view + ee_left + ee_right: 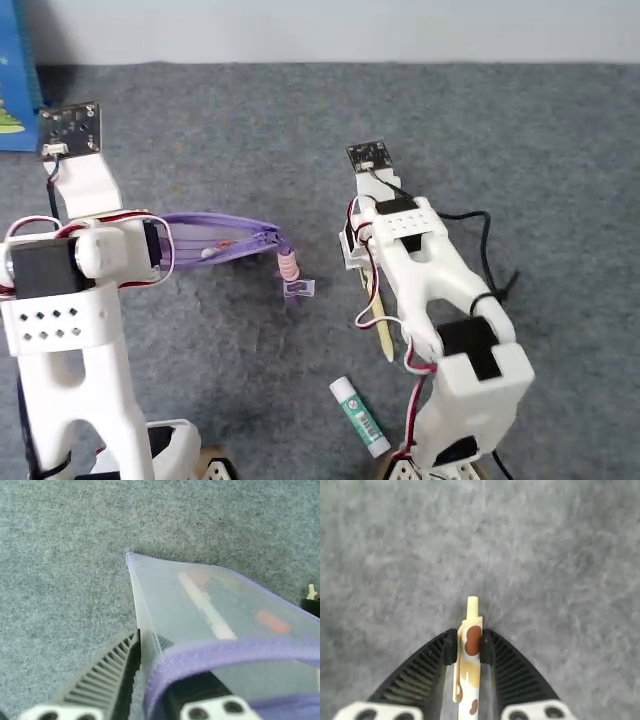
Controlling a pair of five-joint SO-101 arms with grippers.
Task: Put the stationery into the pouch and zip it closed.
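Grey carpet (500, 130); left gripper (149, 650) tight on pouch (210, 615), right gripper (468, 641) on pen (469, 672); glue stick (359, 416) label unreadable.

high cam is fixed above the table (560, 130), looking down, both arm bases along the bottom of the frame. left wrist cam peers along the left gripper (150, 650), right up against the pouch (210, 615), which also shows centre-left up high (225, 238). right wrist cam looks close down past the right gripper (469, 640) at the pen (470, 665), which the high cam catches too (384, 335).
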